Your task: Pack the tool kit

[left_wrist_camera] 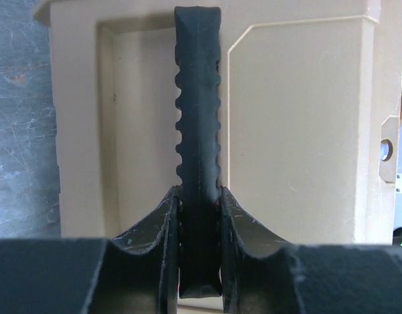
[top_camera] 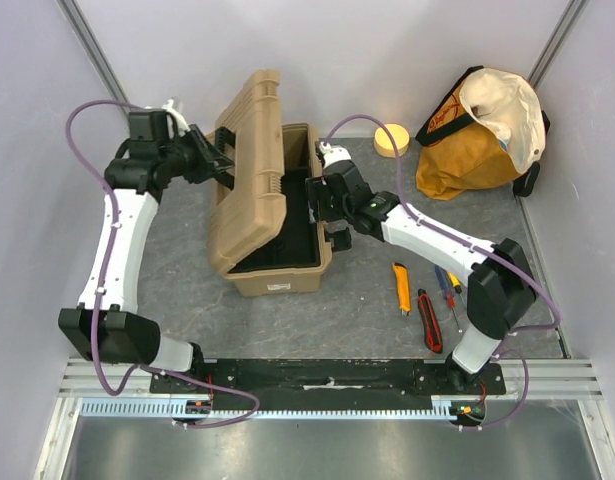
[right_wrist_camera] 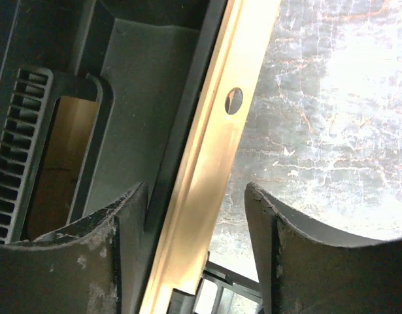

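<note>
The tool kit [top_camera: 277, 272] is a tan toolbox in the middle of the table, its lid [top_camera: 252, 170] partly open, slanting over the box from the left side. In the left wrist view my left gripper [left_wrist_camera: 199, 222] is shut on the lid's black ribbed handle [left_wrist_camera: 198, 118]; from above the left gripper [top_camera: 225, 150] sits at the lid's outer face. My right gripper [top_camera: 317, 200] is open at the box's right wall. In its wrist view the right gripper [right_wrist_camera: 195, 203] straddles the tan rim [right_wrist_camera: 217, 144], one finger inside over the black tray [right_wrist_camera: 142, 98], the other outside, apart from the rim.
An orange-yellow cloth bag [top_camera: 482, 130] stands at the back right, with a yellow round object [top_camera: 391, 139] beside it. A yellow utility knife [top_camera: 401, 288], a red-black knife [top_camera: 429, 320] and screwdrivers [top_camera: 449, 290] lie on the table right of the box.
</note>
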Available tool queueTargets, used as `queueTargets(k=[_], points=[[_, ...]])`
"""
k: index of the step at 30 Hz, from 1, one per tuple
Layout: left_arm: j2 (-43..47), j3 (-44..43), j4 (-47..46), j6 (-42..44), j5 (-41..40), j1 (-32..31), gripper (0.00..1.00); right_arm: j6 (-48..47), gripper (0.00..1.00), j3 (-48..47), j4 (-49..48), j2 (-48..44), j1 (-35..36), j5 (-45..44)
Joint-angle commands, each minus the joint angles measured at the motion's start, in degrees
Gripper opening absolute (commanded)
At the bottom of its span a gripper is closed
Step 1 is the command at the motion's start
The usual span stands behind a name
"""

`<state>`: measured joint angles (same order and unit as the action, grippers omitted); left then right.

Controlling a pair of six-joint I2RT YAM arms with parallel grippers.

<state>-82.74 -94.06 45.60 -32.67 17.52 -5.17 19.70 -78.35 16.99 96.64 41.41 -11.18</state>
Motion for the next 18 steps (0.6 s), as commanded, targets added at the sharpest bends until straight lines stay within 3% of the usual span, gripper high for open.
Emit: queueTargets(k=[1, 12, 18], points=[[8.6, 0.0, -16.1, 0.1, 13.0, 8.4, 0.02, 0.3, 0.63, -4.5, 5.1, 3.2, 0.1, -7.2], [5.9, 6.3, -20.5, -0.1, 31.2, 25.7, 0.02, 5.6, 0.58, -1.6, 8.1, 3.5, -0.2, -19.6], [4.8, 9.2, -24.3, -1.4, 32.5, 29.1, 0.02, 8.4, 0.58, 0.2, 8.1, 2.7, -2.0, -21.0]])
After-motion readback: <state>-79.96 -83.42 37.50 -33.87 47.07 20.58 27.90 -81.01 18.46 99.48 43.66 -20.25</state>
